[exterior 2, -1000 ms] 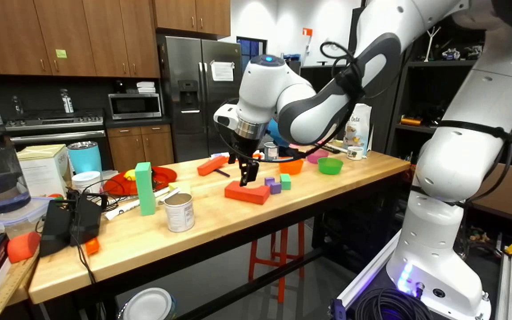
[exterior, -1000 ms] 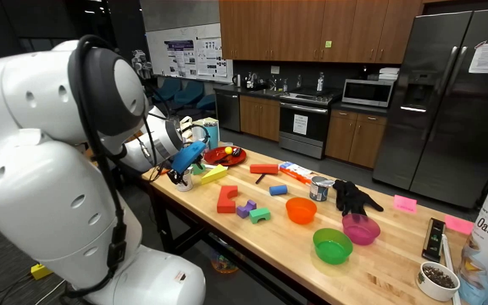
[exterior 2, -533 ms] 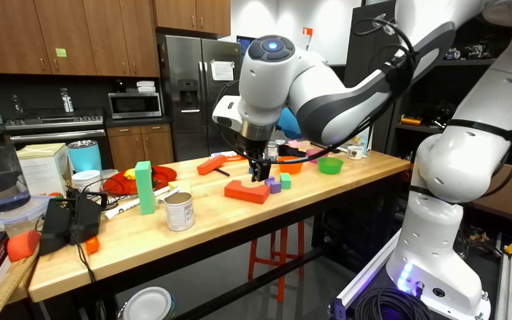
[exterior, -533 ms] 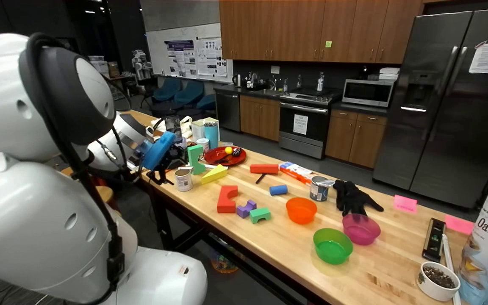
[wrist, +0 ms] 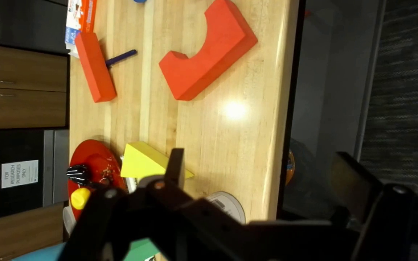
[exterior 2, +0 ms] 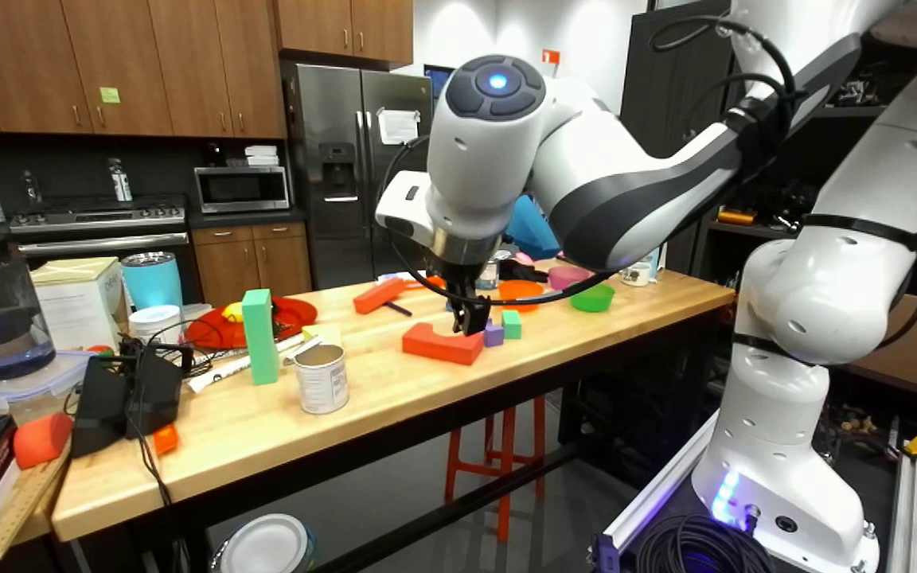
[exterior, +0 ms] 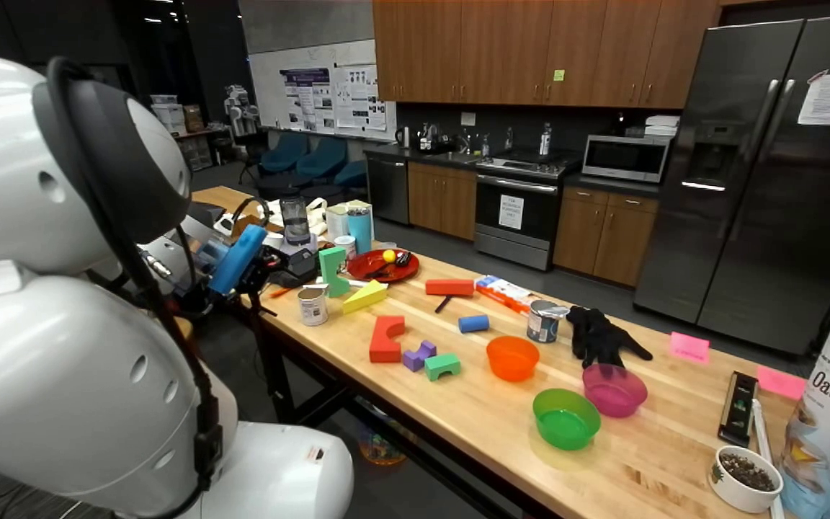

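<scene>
My gripper (wrist: 263,161) stands open in the wrist view, its two fingers (wrist: 175,165) far apart with nothing held between them. It hangs by the table's near edge, left of the white can (exterior: 313,308) in an exterior view; elsewhere the gripper (exterior 2: 470,320) overlaps the right end of the red arch block (exterior 2: 436,345). Its height above the tabletop I cannot tell. A yellow wedge (wrist: 142,163) lies partly behind one finger, and the gripper body hides part of the can (wrist: 229,204). Upright near the can is a tall green block (exterior 2: 260,338).
Purple (exterior: 418,355) and small green (exterior: 443,366) blocks sit beside the red arch. Farther along are an orange bowl (exterior: 513,360), a green bowl (exterior: 565,425) and a magenta bowl (exterior: 614,393). A red plate (exterior: 406,272) carries small items. Black speakers (exterior 2: 112,406) trail cables.
The arm has drawn back from over the table, going left in an exterior view, which uncovers the can and tall green block. The jaws stay open. The table's objects look unmoved.
</scene>
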